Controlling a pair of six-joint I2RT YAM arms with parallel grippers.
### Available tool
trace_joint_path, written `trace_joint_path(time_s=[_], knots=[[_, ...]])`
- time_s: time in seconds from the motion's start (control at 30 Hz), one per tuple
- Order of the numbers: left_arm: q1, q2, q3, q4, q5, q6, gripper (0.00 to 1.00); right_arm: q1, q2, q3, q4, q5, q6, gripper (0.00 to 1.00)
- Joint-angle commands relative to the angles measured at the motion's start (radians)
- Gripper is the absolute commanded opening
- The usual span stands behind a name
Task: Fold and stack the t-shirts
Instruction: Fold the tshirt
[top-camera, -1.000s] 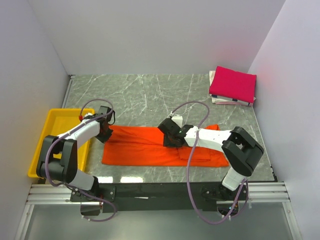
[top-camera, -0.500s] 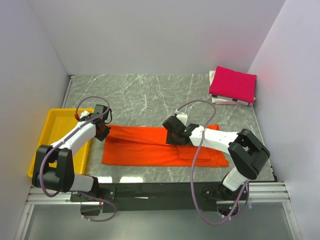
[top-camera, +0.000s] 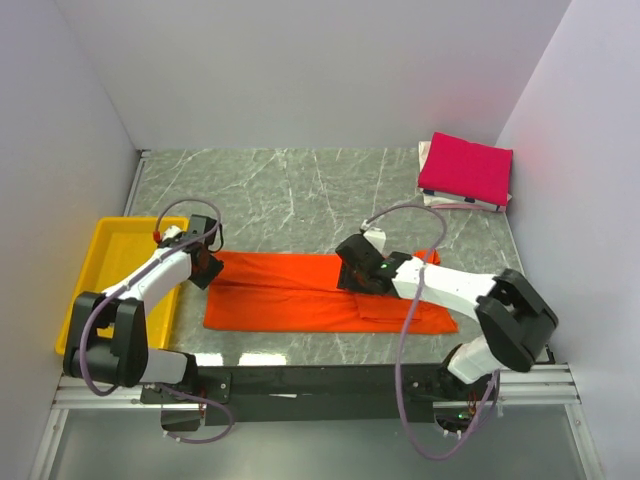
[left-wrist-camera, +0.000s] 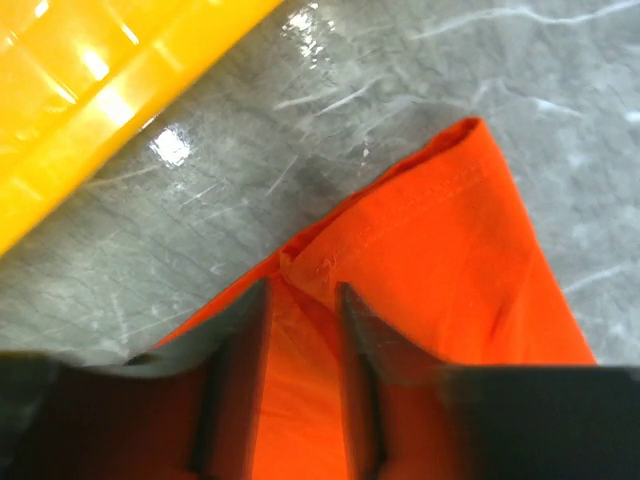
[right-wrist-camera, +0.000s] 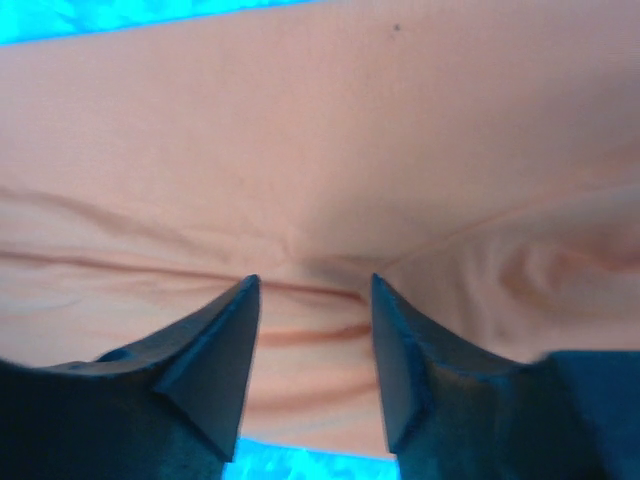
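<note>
Fold step | orange shirt (top-camera: 300, 295) lies as a long band; left gripper (left-wrist-camera: 300, 295) apart astride its corner; right gripper (right-wrist-camera: 312, 285) apart over mid-crease, likely smoothing

The bright orange t-shirt (top-camera: 290, 295) lies flat on the desk (top-camera: 280, 190) near its front edge. It is folded lengthwise into a long band running left to right, with a crease slanting along it and a doubled layer toward the right end; its far left corner tapers to a stitched hem with a small pucker beside it. The magenta-pink t-shirt (top-camera: 465, 168) sits well apart in the far right corner, folded into a compact, smooth rectangle.
</note>
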Motion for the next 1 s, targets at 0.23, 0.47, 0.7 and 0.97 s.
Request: trace_joint_path(time_s=[0.23,0.47,0.7,0.97], knots=[[-0.011,-0.175,0.107,-0.032,0.069,0.138,0.58,-0.229,-0.462,-0.193,-0.095,-0.013,0.153,0.84],[-0.267,-0.065,0.121,0.097,0.158,0.201,0.53,-0.398,-0.645,-0.257,-0.230,0.043,0.270,0.91],[-0.427,0.071,0.116,0.163,0.187,0.223,0.53,-0.524,-0.428,-0.225,-0.133,-0.035,0.198,0.92],[-0.417,-0.053,0.072,0.034,-0.012,0.118,0.57,-0.521,-0.109,-0.109,-0.072,-0.102,0.204,0.91]])
